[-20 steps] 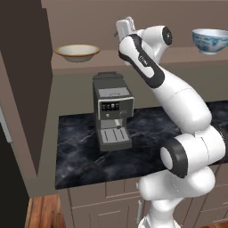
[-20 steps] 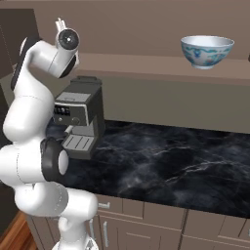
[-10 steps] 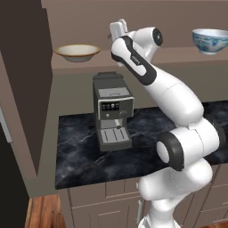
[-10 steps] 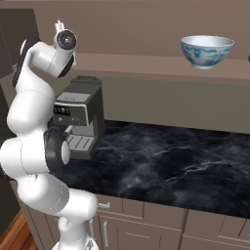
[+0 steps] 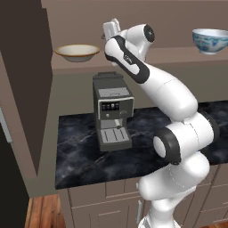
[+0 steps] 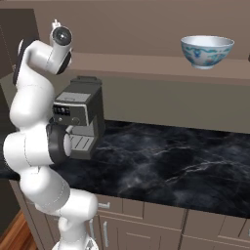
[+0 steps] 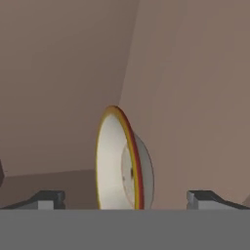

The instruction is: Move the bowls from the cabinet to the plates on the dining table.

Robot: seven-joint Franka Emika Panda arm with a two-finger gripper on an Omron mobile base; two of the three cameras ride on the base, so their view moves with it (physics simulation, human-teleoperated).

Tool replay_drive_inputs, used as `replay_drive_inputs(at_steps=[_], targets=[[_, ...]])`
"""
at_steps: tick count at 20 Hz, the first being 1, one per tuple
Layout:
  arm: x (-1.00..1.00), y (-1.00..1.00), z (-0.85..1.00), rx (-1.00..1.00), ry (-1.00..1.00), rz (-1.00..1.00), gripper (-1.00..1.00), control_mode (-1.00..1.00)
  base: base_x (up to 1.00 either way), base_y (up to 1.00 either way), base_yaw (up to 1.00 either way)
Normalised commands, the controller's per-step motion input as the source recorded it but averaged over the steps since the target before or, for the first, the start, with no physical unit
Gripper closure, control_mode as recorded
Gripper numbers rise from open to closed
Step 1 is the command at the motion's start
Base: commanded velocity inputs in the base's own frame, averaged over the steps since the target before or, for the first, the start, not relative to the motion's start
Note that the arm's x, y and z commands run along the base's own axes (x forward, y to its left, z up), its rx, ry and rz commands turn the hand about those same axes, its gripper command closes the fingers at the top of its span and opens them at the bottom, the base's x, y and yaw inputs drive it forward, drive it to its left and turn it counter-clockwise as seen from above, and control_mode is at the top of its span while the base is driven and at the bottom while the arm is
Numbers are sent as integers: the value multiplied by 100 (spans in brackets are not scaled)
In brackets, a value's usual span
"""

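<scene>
The wide cream bowl (image 5: 76, 52) with its tan rim rests on the brown shelf of the cabinet (image 5: 169, 57). My gripper (image 5: 109, 29) is raised to shelf height just right of it, apart from it. In the hand view the picture is rolled and this bowl (image 7: 117, 161) stands on edge straight ahead. It is framed by the two fingertips (image 7: 47, 199), and my gripper (image 7: 127, 201) is open and empty. The white bowl with the blue floral pattern (image 5: 210, 40) (image 6: 207, 51) sits further right on the same shelf. The plates and the dining table are out of view.
A grey coffee machine (image 5: 112, 112) (image 6: 80, 116) stands on the black marble counter (image 6: 185, 161) right under the shelf, below my hand. A tall dark brown panel (image 5: 22, 89) closes the left side. Drawer fronts (image 6: 146, 219) run below the counter.
The hand has shifted a little left along the shelf toward the cream bowl, and the forearm has swung with it. The jaws stayed open. Both bowls are unmoved.
</scene>
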Motion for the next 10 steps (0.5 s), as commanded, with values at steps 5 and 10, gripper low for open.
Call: replay_drive_inputs(at_steps=[5,10], targets=[[15,20,-13,0,0,0,-100,-100,0,0,0],[24,11,-4,1,2,0,-100,-100,0,0,0]])
